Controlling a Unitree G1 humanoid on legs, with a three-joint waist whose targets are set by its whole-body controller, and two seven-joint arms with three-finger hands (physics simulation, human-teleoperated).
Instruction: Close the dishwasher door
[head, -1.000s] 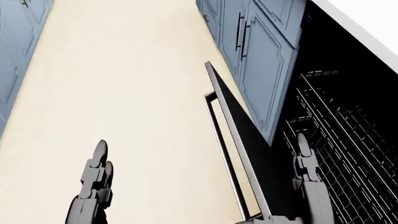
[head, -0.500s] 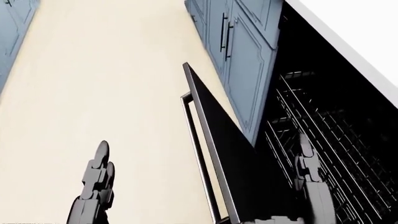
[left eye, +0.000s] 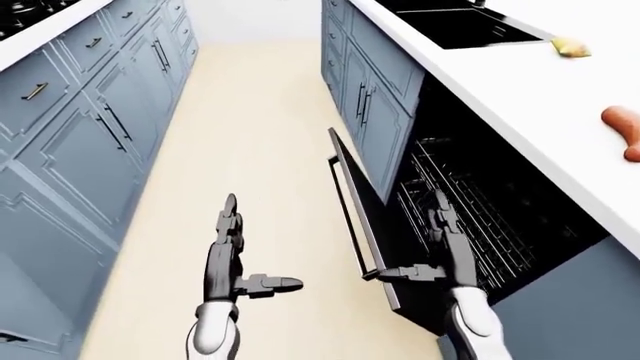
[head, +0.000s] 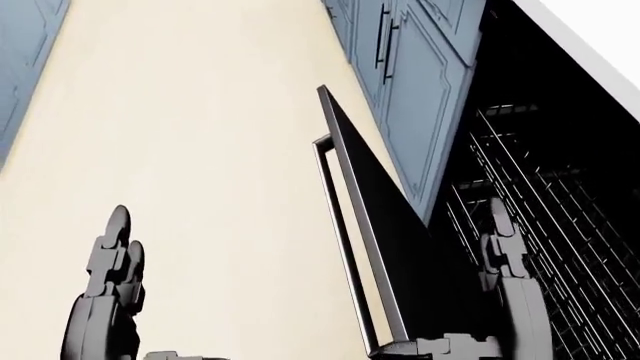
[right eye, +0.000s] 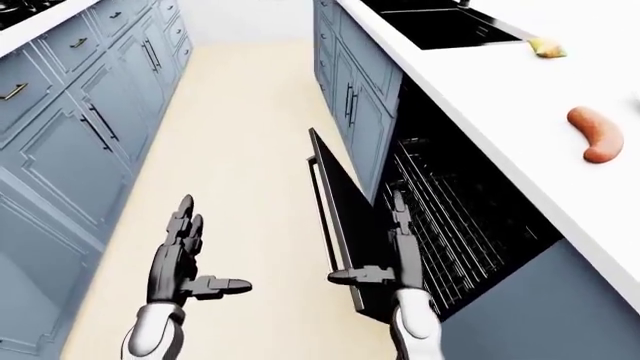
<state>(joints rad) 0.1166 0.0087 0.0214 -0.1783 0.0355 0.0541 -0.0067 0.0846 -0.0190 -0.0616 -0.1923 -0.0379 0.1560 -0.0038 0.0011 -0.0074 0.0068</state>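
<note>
The dishwasher door (left eye: 375, 229) stands partly open, tilted out over the floor, with its bar handle (left eye: 346, 206) on the outer side. My right hand (left eye: 432, 240) is open in the gap between the door's inner face and the wire racks (left eye: 485, 217). Its fingers point up and its thumb reaches left to the door's edge. It also shows in the head view (head: 503, 259). My left hand (left eye: 238, 251) is open over the floor, left of the door and apart from it, with its thumb pointing right.
Blue cabinets (left eye: 70, 150) line the left side and more blue cabinets (left eye: 372, 90) the right, with a cream floor aisle (left eye: 255, 127) between. The white counter (left eye: 520, 90) above the dishwasher has a black sink (left eye: 450, 26), a yellow sponge (left eye: 570, 48) and an orange sausage (left eye: 622, 129).
The head view has shifted, so the camera moved. My left hand now sits further left and larger in the view. My right hand stays behind the door; the door's tilt looks about the same.
</note>
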